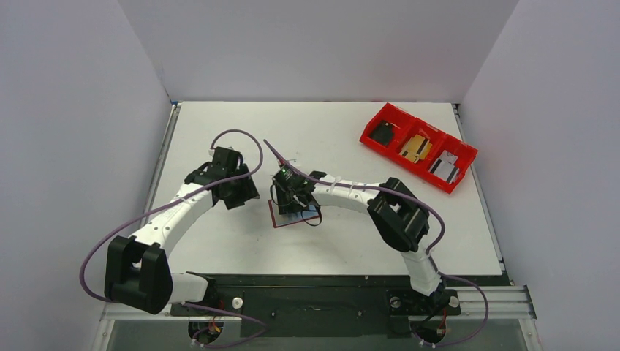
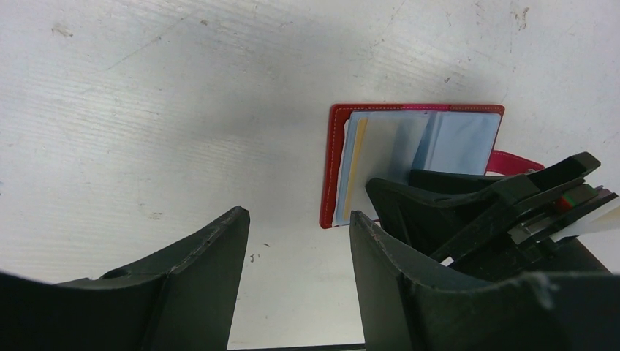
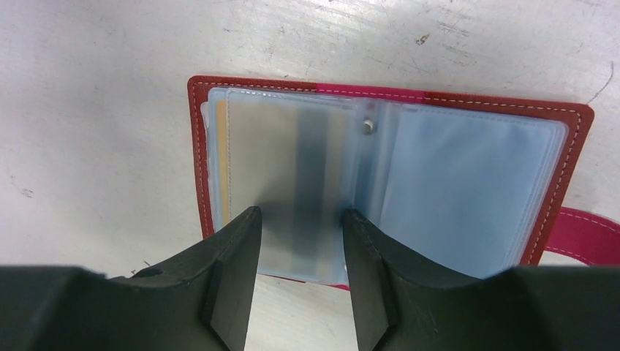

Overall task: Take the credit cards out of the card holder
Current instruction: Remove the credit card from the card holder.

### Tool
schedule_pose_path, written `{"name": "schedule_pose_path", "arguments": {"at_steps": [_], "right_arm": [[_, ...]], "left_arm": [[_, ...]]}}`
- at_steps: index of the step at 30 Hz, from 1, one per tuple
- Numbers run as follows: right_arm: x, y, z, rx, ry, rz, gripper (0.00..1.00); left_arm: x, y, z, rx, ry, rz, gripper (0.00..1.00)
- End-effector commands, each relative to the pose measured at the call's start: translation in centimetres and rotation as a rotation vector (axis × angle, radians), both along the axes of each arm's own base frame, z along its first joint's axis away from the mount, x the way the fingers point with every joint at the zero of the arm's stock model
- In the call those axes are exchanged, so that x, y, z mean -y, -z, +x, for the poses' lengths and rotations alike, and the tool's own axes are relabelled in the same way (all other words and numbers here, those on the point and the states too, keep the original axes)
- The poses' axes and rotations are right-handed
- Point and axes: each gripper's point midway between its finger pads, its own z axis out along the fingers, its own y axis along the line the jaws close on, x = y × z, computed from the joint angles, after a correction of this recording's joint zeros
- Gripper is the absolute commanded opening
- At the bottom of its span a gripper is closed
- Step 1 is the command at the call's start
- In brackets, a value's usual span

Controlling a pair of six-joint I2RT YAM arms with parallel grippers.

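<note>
card holder [image 3: 475, 100] open flat, mid-table [image 1: 329, 139], spine 12–6 in right wrist view | banded credit card [image 3: 292, 175] in clear sleeve, left page, long axis 12–6 | right gripper [image 3: 301, 216] nearer, over card's 6 o'clock edge, jaws half apart, apparently empty | left gripper [image 2: 298, 216] at holder's 10 o'clock from above, wide, empty

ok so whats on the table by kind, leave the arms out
dark red open folding card holder: 1
bright red plastic three-compartment bin: 1
things in the bin, across the compartments (black item, tan items, grey items): more than 3
total: more than 5
</note>
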Motion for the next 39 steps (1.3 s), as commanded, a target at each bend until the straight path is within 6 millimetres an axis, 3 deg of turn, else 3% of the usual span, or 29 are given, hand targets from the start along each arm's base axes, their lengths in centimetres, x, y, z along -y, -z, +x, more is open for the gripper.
{"name": "schedule_pose_path", "arguments": {"at_steps": [1, 7, 15, 21, 30, 39], "right_arm": [[0.5, 0.8, 0.0, 0.006, -0.002, -0.063, 0.42], [1.5, 2.6, -0.8, -0.03, -0.014, -0.122, 0.41], [3.2, 4.2, -0.8, -0.103, 0.028, -0.058, 0.13], [3.5, 4.7, -0.6, -0.156, 0.037, 0.04, 0.01], [3.6, 5.9, -0.9, -0.244, 0.052, 0.172, 0.0], [3.9, 5.8, -0.9, -0.246, 0.054, 0.19, 0.0]], "left_arm": [[0.4, -0.2, 0.9, 0.03, -0.004, -0.027, 0.51], [1.0, 0.7, 0.8, 0.006, 0.011, -0.051, 0.51], [3.0, 1.4, 0.8, -0.009, 0.07, -0.111, 0.51], [5.1, 1.6, 0.9, -0.019, 0.131, -0.133, 0.51], [8.9, 2.5, 2.3, -0.03, 0.194, -0.221, 0.46], [11.0, 4.0, 3.2, -0.055, 0.217, -0.267, 0.34]]}}
